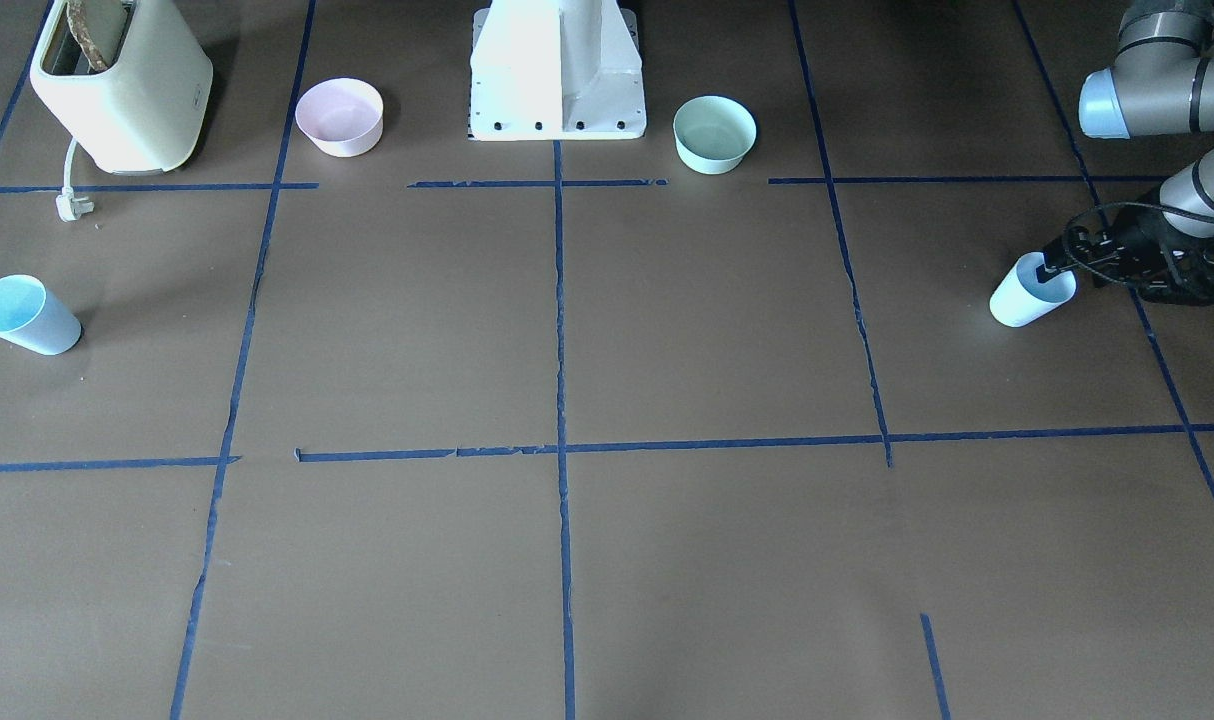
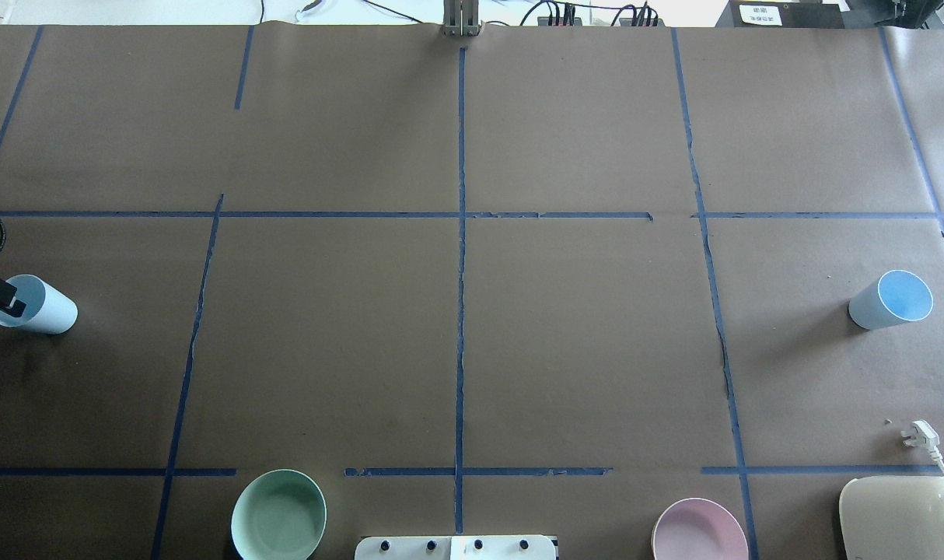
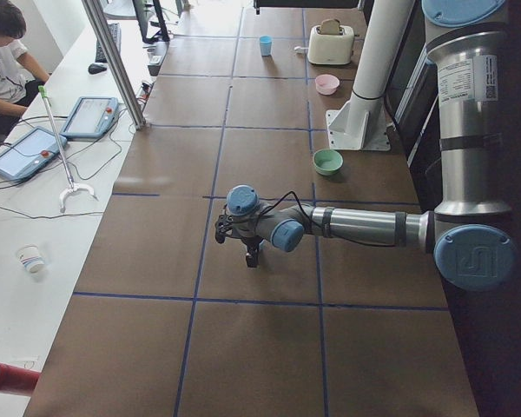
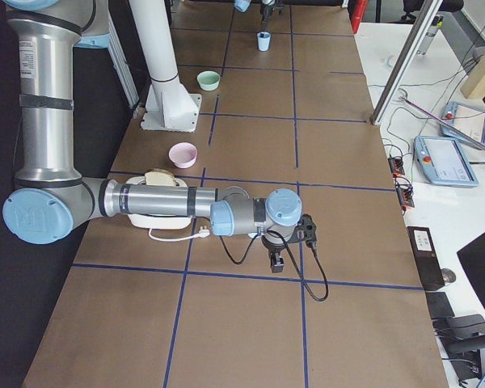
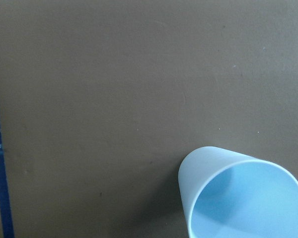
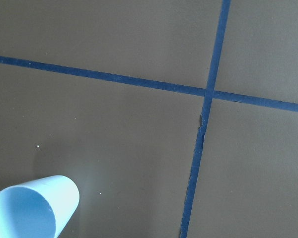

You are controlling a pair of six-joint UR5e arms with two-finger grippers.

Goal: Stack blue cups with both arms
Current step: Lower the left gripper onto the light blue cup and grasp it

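Left pincer [image 1: 1052, 268] sits at the rim of a blue cup [image 1: 1017, 300], at 3 o'clock in the front-facing view; pinching or spread, I cannot tell.

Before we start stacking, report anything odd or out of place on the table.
The toaster's white plug lies loose on the table, not plugged in. One blue tape line is torn and crooked. The left cup and right cup stand upright; nothing spilled.
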